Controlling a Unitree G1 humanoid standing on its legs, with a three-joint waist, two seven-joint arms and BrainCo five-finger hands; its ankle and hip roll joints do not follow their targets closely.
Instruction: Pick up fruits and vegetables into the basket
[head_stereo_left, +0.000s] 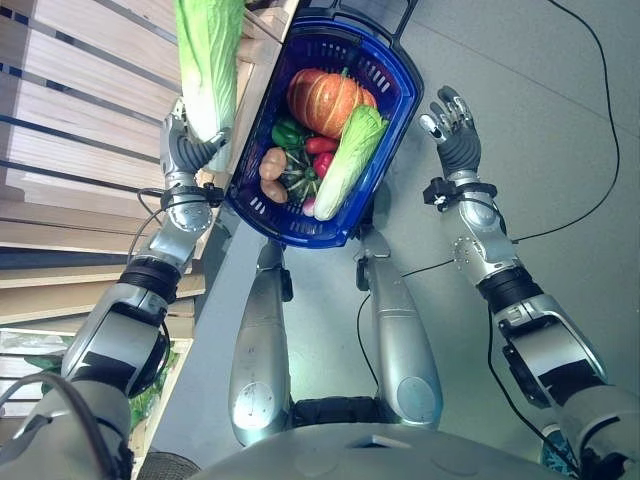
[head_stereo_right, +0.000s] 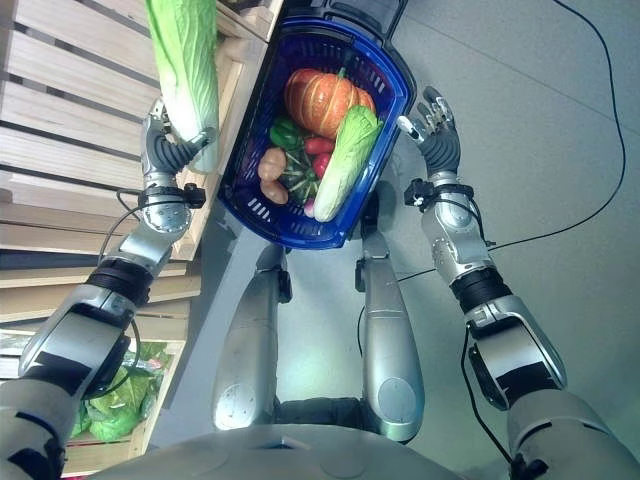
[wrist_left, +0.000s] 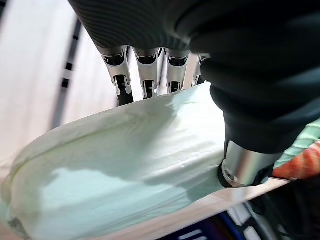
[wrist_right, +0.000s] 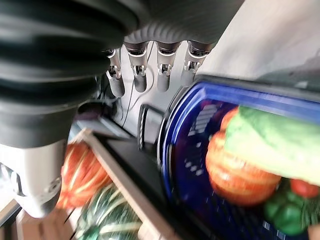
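Two napa cabbages show. One (head_stereo_left: 208, 60) stands at the upper left of the left eye view, its pale stem end clasped by the left hand (head_stereo_left: 185, 150), whose fingers (wrist_left: 145, 80) and thumb curl round it just beside the wooden crates (head_stereo_left: 70, 120). The other cabbage (head_stereo_left: 350, 160) lies slantwise in the blue basket (head_stereo_left: 395, 110) at upper centre, leaning on the right-hand inner wall.

Also in the basket:
- one orange pumpkin (head_stereo_left: 325, 100), toward the far end, touching the second cabbage
- one green pepper (head_stereo_left: 287, 134), just left of the pumpkin's near side
- two small red vegetables (head_stereo_left: 322, 146), one below the other in the middle; what kind I cannot tell
- two brown potatoes (head_stereo_left: 272, 163) by the left wall, one just below the other
- one dark green striped squash (head_stereo_left: 298, 182) between the potatoes and the cabbage
- something pinkish at the near end, too hidden to name

The right hand (head_stereo_left: 452, 125) hangs at the upper right, just outside the basket's right rim, over the grey floor (head_stereo_left: 560, 150); its fingers are loosely spread and it holds nothing. Its wrist view shows two more squashes in a wooden crate beyond the basket, one orange striped (wrist_right: 82, 172), one dark green striped (wrist_right: 107, 220).

At the lower left of the right eye view, bagged leafy greens (head_stereo_right: 120, 395) lie in another crate. No writing can be read.
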